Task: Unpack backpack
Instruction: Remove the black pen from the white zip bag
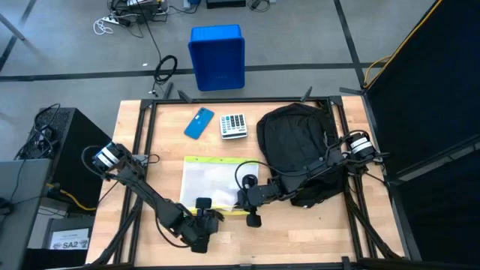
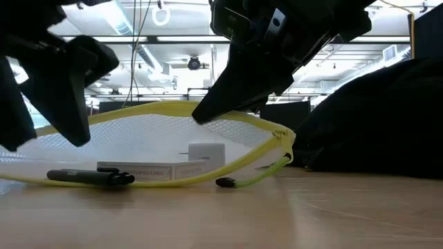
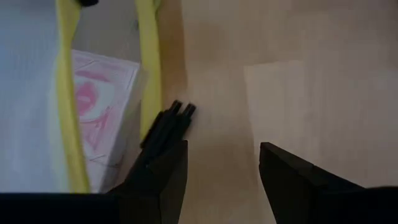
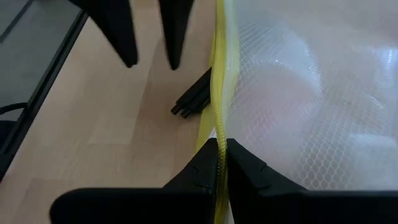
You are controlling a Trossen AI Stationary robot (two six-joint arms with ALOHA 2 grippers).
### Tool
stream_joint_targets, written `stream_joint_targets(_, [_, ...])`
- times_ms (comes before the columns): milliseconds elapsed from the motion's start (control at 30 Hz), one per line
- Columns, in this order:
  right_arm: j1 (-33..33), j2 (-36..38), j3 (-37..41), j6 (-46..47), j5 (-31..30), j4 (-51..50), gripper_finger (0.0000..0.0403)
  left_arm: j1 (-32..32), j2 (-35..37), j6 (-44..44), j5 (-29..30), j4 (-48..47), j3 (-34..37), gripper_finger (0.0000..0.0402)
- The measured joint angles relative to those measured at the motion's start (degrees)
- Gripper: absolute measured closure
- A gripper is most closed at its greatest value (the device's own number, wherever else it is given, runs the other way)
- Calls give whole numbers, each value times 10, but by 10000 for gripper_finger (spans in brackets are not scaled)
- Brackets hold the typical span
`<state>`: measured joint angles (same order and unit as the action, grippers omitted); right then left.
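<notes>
R gripper (image 4: 221,163) pinches pouch (image 1: 214,182) yellow edge beside backpack (image 1: 296,142); L gripper (image 3: 221,171) released, by pens (image 3: 166,122) at pouch's near edge.

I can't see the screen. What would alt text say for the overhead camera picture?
Seen from above, two dark robot arms meet over a white mesh pouch with a yellow zipper on a wooden table: the right hand pinches the pouch's near edge and the left hand sits half open beside it. A black backpack lies at right, a blue phone and a calculator behind.
</notes>
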<state>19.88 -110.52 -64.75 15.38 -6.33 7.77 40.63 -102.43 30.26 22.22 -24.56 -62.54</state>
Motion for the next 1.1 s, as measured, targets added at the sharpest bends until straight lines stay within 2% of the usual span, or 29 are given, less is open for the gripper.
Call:
stream_joint_targets(100, [0, 0, 0, 0, 0, 0, 401, -15, 0, -19, -3, -11, 0, 235])
stream_joint_targets(300, [0, 0, 0, 0, 0, 0, 401, -43, 0, -53, -52, 2, 0, 235])
stream_joint_targets(433, [0, 0, 0, 1, 0, 0, 402, -43, 0, -78, -54, 13, 0, 235])
stream_joint_targets(867, [0, 0, 0, 2, 0, 0, 402, -41, -11, -78, -79, 16, 0, 235])
stream_joint_targets(1100, [0, 0, 0, 5, 0, 0, 402, -46, -26, -79, -69, 20, 0, 235])
